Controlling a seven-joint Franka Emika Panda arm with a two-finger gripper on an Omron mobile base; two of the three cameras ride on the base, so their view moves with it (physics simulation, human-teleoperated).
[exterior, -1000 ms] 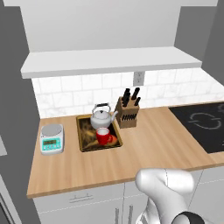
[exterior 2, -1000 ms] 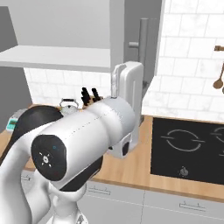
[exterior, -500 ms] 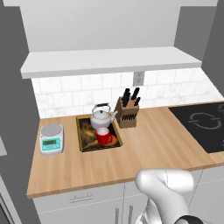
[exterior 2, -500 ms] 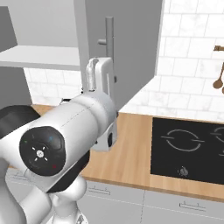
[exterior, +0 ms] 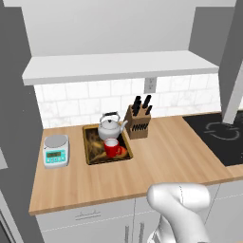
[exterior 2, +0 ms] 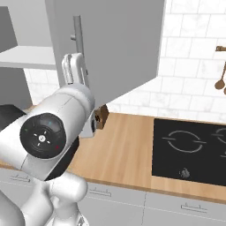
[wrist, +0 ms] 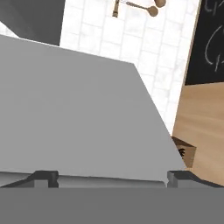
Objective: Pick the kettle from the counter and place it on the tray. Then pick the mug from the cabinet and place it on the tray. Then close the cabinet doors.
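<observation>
The kettle (exterior: 110, 126) and the red mug (exterior: 112, 147) both stand on the dark tray (exterior: 90, 153), kettle at the back edge, mug just in front of it and near the right rim. The tray lies on the light wooden desk (exterior: 156, 161), between the white-and-teal kitchen scale (exterior: 56, 150) to its left and the knife block (exterior: 137, 123) to its right. A black stovetop (exterior 2: 192, 150) sits at the far right end of the desk.

The gripper (wrist: 112, 176) is up at the cabinet door (exterior 2: 119, 39), well apart from the tray and well above the desk. In the hand view its two dark fingertips (wrist: 43, 177) stand wide apart at the bottom, with the flat grey face of the door directly ahead of them and nothing between them; whether they touch the panel cannot be told. In the right base view the white hand sits just beside the slim vertical bar handle (exterior 2: 78, 42) of that door, the arm reaching up from the lower left. The door hangs angled out over the desk, not flush with the cabinet (exterior: 118, 66), whose white shelf base shows above the tiled wall.

Wooden utensils (wrist: 135, 6) hang on the tiled wall beyond the door. The scale has a small display, too small to read. No other writing or brand mark is legible.
</observation>
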